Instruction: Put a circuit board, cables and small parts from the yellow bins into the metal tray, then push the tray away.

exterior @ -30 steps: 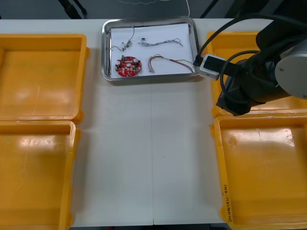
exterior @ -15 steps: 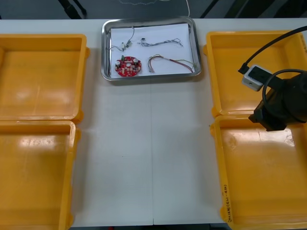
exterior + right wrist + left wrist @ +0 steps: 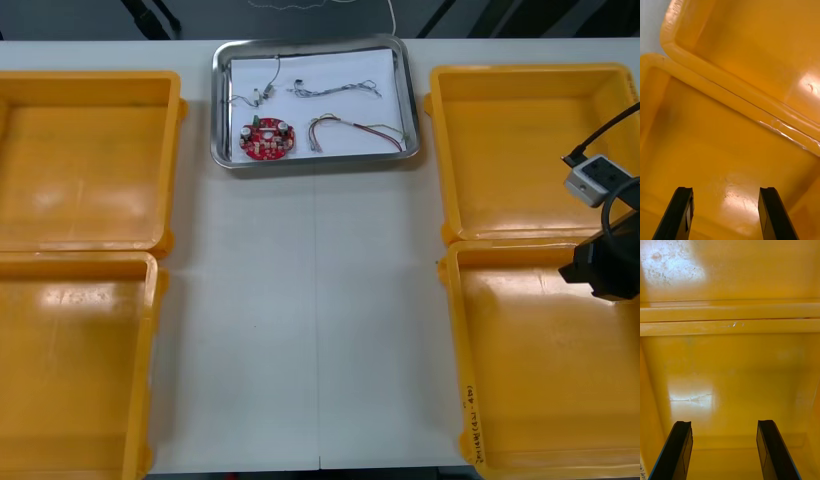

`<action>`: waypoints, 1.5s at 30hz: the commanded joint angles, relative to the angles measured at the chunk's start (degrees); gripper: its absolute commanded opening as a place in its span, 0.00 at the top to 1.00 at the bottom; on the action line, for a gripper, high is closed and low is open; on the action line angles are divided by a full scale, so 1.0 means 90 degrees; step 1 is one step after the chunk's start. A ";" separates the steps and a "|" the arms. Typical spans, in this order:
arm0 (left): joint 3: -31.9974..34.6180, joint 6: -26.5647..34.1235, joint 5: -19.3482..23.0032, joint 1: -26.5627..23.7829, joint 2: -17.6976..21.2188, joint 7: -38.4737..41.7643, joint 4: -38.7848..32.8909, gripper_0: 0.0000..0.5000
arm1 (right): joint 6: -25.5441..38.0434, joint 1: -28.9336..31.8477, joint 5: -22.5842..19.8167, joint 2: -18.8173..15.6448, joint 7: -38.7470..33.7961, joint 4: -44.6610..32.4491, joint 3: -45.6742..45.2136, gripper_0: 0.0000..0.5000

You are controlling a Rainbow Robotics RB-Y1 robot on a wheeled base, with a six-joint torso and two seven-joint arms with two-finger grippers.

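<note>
"What's on the table?"
"Four yellow bins [image 3: 90, 85]. One metal tray [image 3: 215, 100], top centre, holds one circuit board [image 3: 266, 138] and three cables [image 3: 335, 89]."
"And the claws?"
"Left gripper [image 3: 724, 422] and right gripper [image 3: 726, 189]: both spread wide, empty, over bins."

Front overhead; wrists close above yellow bins [image 3: 530, 150]

Glossy plastic yellow bins [image 3: 80, 160]; shiny metal tray [image 3: 217, 100].
</note>
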 commanded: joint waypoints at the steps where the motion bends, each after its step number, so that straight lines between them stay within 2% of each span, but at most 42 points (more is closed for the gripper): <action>1: -0.0051 -0.0003 -0.0045 0.0109 0.0013 -0.0471 -0.0172 0.00 | 0.0005 0.0360 -0.0033 -0.0370 -0.0681 -0.0212 -0.0411 0.00; 10: -0.0051 -0.0003 -0.0045 0.0109 0.0013 -0.0471 -0.0172 0.00 | -0.0200 0.0653 0.0191 -0.0653 -0.1609 -0.0212 -0.0450 0.00; 18: -0.0051 -0.0003 -0.0045 0.0109 0.0013 -0.0471 -0.0172 0.00 | -0.0463 0.0839 0.0269 -0.0663 -0.2234 -0.0007 -0.0450 0.00; 31: -0.0051 -0.0003 -0.0045 0.0109 0.0013 -0.0471 -0.0172 0.00 | -0.0854 0.0839 -0.0014 -0.0653 -0.2322 0.0344 -0.0460 0.00; 45: -0.0051 -0.0003 -0.0045 0.0109 0.0013 -0.0471 -0.0172 0.00 | -0.0835 0.0878 -0.0151 -0.0653 -0.2361 0.0364 -0.0460 0.00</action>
